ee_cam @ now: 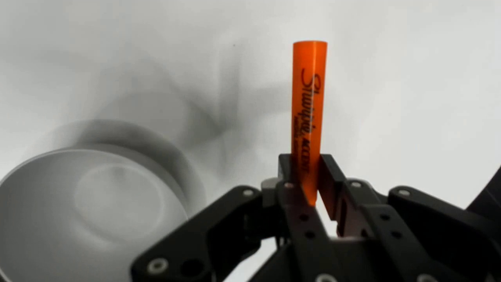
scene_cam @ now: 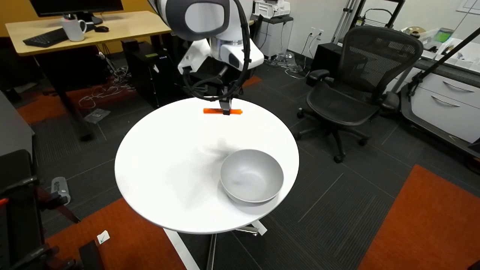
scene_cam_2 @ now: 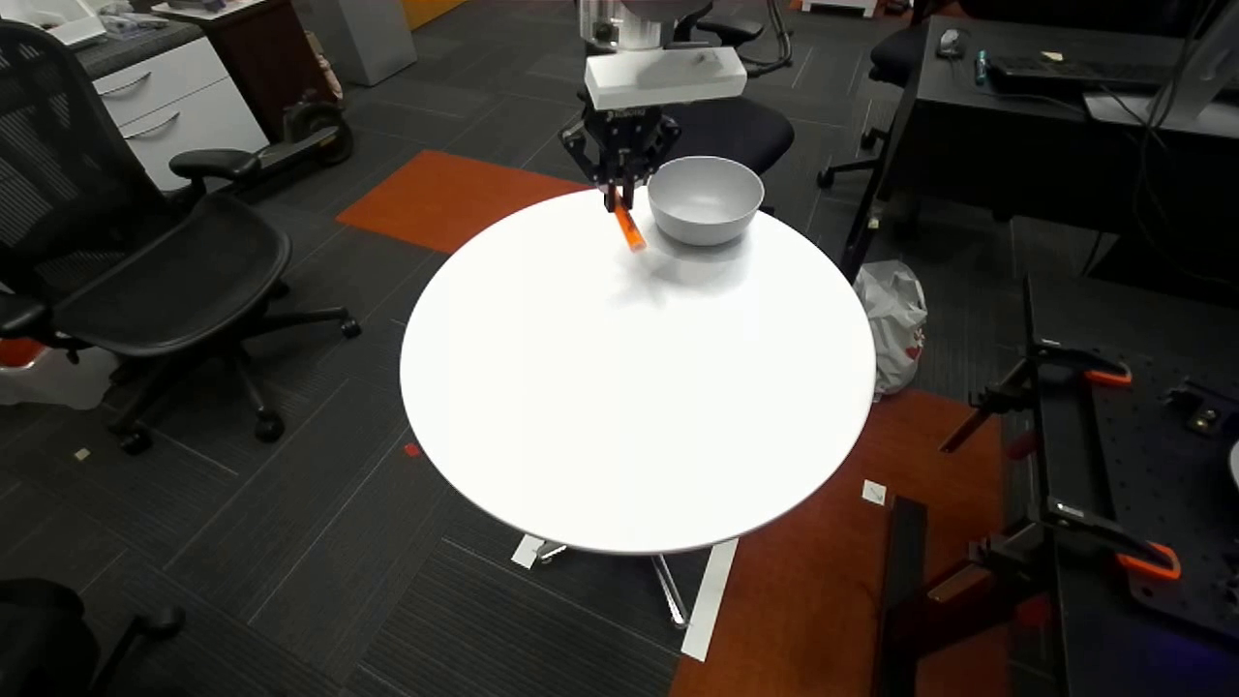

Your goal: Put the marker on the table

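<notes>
The orange marker (scene_cam: 213,111) is held crosswise in my gripper (scene_cam: 226,108), above the far part of the white round table (scene_cam: 165,165). In an exterior view, the marker (scene_cam_2: 629,230) juts out from the gripper (scene_cam_2: 620,198) beside the grey bowl, over the table (scene_cam_2: 629,387). In the wrist view, the marker (ee_cam: 308,90) points up from between the fingers of the gripper (ee_cam: 306,166), which are shut on its lower end. A shadow falls on the table (ee_cam: 411,98) apart from the marker, so the marker appears raised above the surface.
A grey bowl (scene_cam: 252,168) stands on the table near its edge; it also shows in an exterior view (scene_cam_2: 705,198) and at the lower left of the wrist view (ee_cam: 43,192). A black office chair (scene_cam: 348,82) and a wooden desk (scene_cam: 131,26) stand around the table.
</notes>
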Controlling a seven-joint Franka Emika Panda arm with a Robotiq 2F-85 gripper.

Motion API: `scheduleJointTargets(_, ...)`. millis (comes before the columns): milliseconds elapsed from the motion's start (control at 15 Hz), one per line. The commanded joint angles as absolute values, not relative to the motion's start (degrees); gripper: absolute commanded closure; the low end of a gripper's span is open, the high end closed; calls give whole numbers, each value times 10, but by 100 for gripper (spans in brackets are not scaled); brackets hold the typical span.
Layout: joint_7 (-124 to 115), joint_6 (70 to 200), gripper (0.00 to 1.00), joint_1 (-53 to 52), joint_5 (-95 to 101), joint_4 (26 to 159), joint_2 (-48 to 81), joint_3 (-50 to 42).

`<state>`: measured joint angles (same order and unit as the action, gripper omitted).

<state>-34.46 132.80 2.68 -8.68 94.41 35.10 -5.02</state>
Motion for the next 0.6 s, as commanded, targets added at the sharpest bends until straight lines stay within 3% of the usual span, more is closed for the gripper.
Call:
scheduleJointTargets(0, -306, 1339, 95, 23, -95, 929, 388, -48)
scheduleJointTargets(533, -242, 1322, 95, 40, -108, 872, 457, -42)
